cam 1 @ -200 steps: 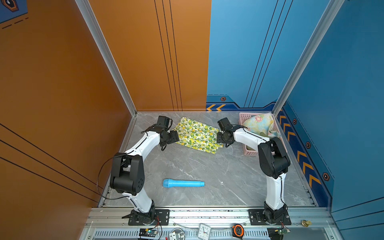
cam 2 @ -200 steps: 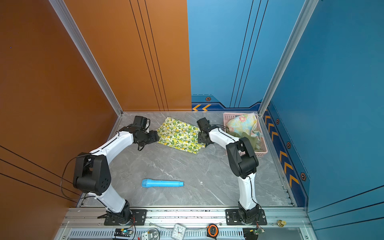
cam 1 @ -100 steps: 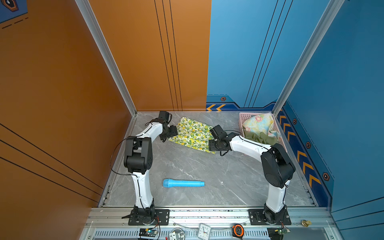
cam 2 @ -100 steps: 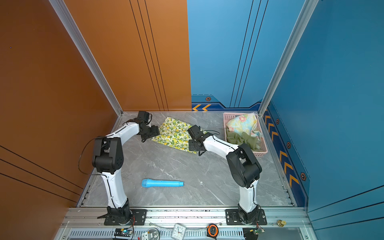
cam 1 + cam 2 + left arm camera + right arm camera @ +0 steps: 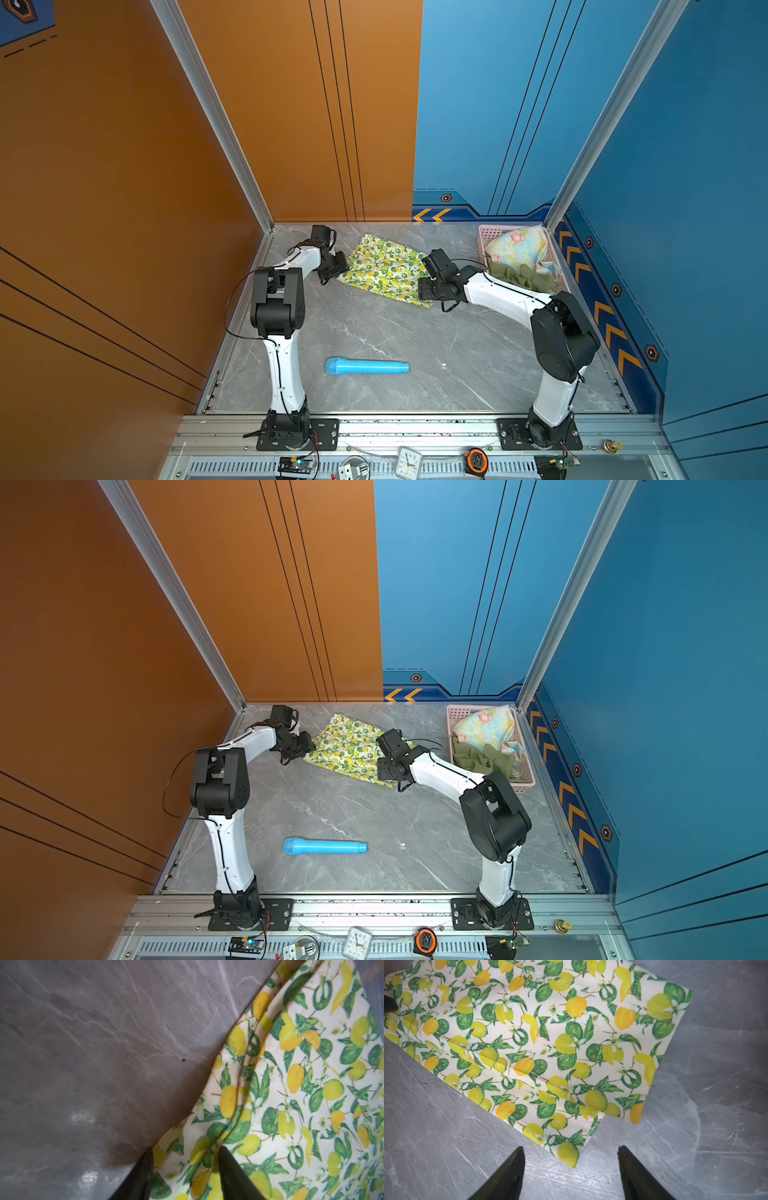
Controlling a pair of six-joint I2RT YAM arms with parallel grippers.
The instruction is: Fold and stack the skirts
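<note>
Lemon skirt (image 5: 384, 270) was white-ground, with yellow-orange lemons, green leaves, small white blossoms. Pastel skirt (image 5: 519, 249) was blue-yellow, pink flowers. Olive skirt (image 5: 523, 277) was plain green, no print. Basket (image 5: 484, 235) was pink lattice. Tabletop (image 5: 374, 324) was grey marble with pale veins. Tube (image 5: 368, 367) was plain light blue. Orange wall (image 5: 291, 124) and blue wall (image 5: 478, 104) had thin dark stripes.
</note>
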